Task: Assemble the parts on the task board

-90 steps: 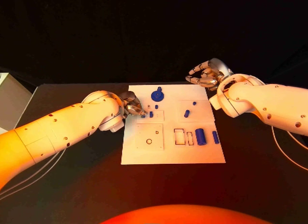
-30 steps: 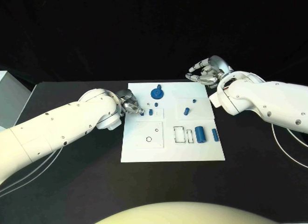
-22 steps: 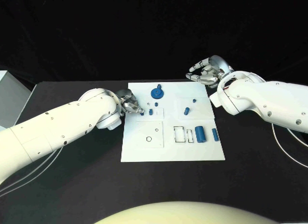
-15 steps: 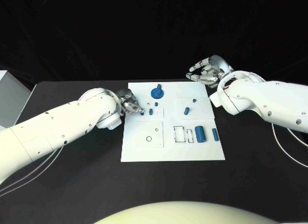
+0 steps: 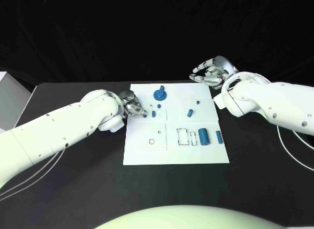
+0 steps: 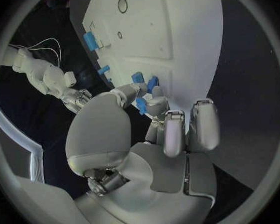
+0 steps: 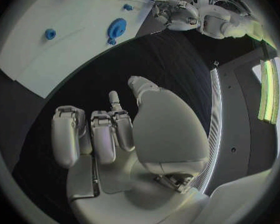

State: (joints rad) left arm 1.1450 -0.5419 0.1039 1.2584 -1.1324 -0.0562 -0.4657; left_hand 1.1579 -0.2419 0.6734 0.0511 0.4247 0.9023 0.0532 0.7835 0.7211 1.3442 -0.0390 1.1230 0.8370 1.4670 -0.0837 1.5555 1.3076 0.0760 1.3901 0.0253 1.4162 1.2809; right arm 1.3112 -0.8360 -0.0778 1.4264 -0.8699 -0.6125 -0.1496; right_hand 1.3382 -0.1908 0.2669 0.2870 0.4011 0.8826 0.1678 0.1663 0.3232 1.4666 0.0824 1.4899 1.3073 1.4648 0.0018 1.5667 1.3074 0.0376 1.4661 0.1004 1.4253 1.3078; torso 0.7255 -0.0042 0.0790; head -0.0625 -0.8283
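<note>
While pinching a small blue peg (image 6: 142,105) (stubby, matte), left hand (image 6: 154,115) | right hand (image 7: 109,129) curled, empty.

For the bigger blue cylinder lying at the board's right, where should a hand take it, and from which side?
Judging by its pose, grip the big blue cylinder across its round sides at mid-length, coming from above. It lies flat on the task board, and a slimmer blue piece lies close beside it, so fingers need care there.

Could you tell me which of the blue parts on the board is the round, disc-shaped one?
The blue disc at the task board's far edge; the other blue parts are small pegs or cylinders.
</note>
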